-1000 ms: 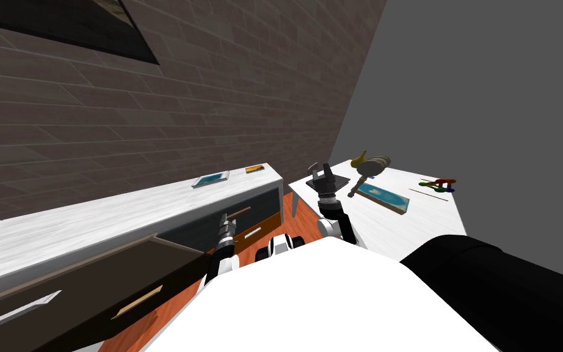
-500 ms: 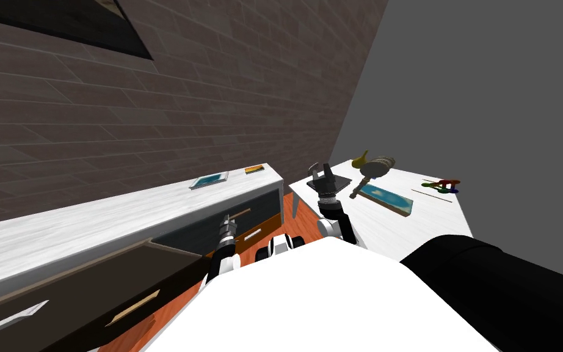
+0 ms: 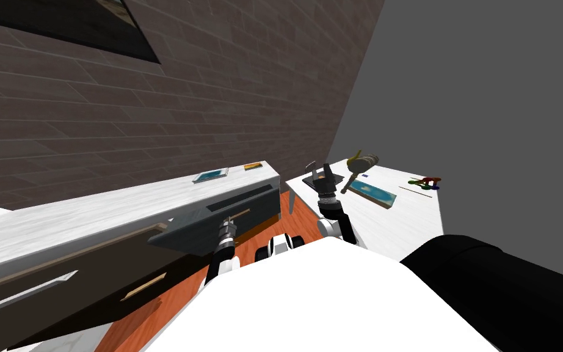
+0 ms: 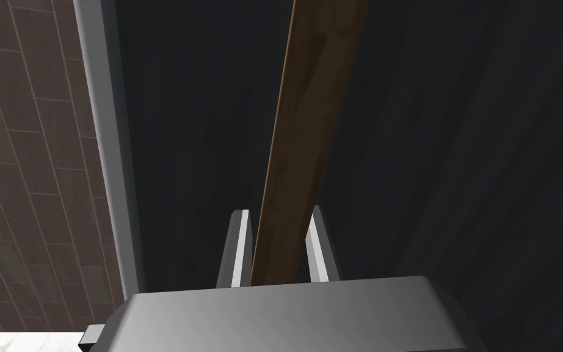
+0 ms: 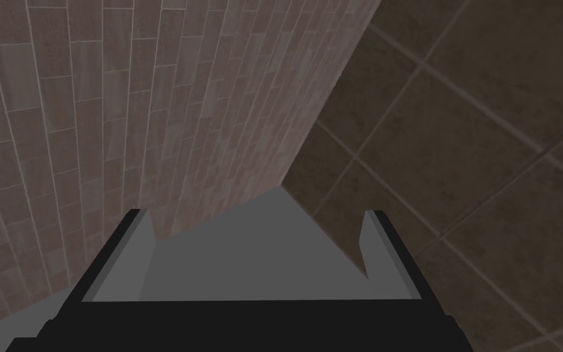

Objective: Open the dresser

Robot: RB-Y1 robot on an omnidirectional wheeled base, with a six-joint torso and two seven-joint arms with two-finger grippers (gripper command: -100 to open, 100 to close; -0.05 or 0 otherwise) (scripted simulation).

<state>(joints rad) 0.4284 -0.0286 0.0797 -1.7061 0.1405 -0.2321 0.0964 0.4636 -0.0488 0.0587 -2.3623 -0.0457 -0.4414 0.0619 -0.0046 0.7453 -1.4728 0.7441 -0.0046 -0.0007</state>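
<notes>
The dresser (image 3: 121,214) has a white top and dark drawer fronts and runs along the brick wall. One upper drawer (image 3: 195,232) stands a little way out of it, with a dark slot showing behind its front. A brown wooden bar handle (image 3: 242,213) lies across that front. My left gripper (image 3: 226,225) is shut on the handle. In the left wrist view the handle (image 4: 298,140) runs between the left gripper (image 4: 278,211), whose fingers (image 4: 238,244) press its sides. My right gripper (image 3: 320,168) is raised at the left end of the white table, and in its wrist view the right gripper (image 5: 262,214) stands open and holds nothing.
Another dark drawer (image 3: 91,293) juts out lower on the left over the orange floor (image 3: 170,299). A teal book (image 3: 210,175) and a small orange item (image 3: 253,165) lie on the dresser top. A white table (image 3: 408,214) on the right holds a mallet (image 3: 359,164), a blue book (image 3: 375,192) and coloured pieces (image 3: 425,182).
My left gripper has stayed on the handle, and the upper drawer has come out of the dresser toward me. The head view has shifted slightly. The right arm has stayed put.
</notes>
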